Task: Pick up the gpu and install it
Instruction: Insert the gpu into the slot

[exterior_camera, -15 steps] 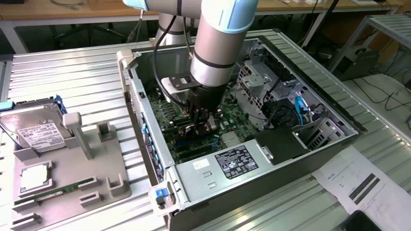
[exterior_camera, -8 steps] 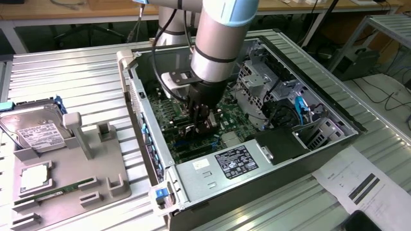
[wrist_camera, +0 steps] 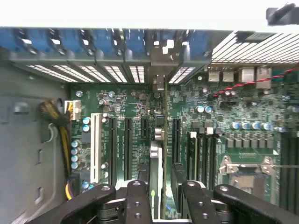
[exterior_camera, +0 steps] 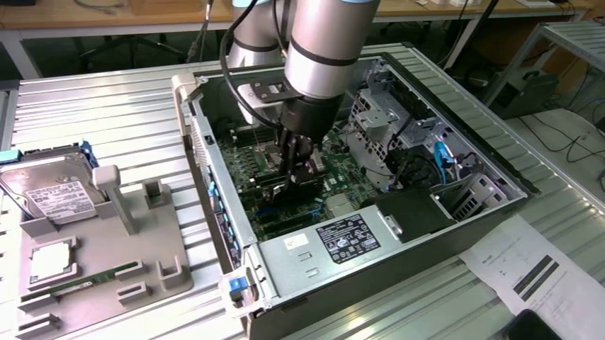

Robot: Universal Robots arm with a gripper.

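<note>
The gpu [wrist_camera: 158,158] stands on edge in a motherboard slot inside the open computer case [exterior_camera: 217,212]. Its silver bracket [wrist_camera: 159,60] sits against the rear slot openings. In the exterior view the gpu [exterior_camera: 304,190] is a dark card just below the fingers. My gripper [wrist_camera: 161,196] reaches down into the case and straddles the card's top edge. One black finger [wrist_camera: 139,198] is on each side, and a narrow gap shows beside the card, so the jaws stand open around it. From outside, the gripper [exterior_camera: 297,168] hangs over the middle of the green motherboard [exterior_camera: 274,212].
A grey fixture tray [exterior_camera: 104,248] at the exterior view's left holds a hard drive [exterior_camera: 52,195], a processor [exterior_camera: 52,258] and a green RAM stick [exterior_camera: 85,280]. The power supply [exterior_camera: 345,237] and drive cage [exterior_camera: 378,120] crowd the case. A yellow cable bundle [wrist_camera: 60,126] and the CPU socket [wrist_camera: 245,170] flank the slot.
</note>
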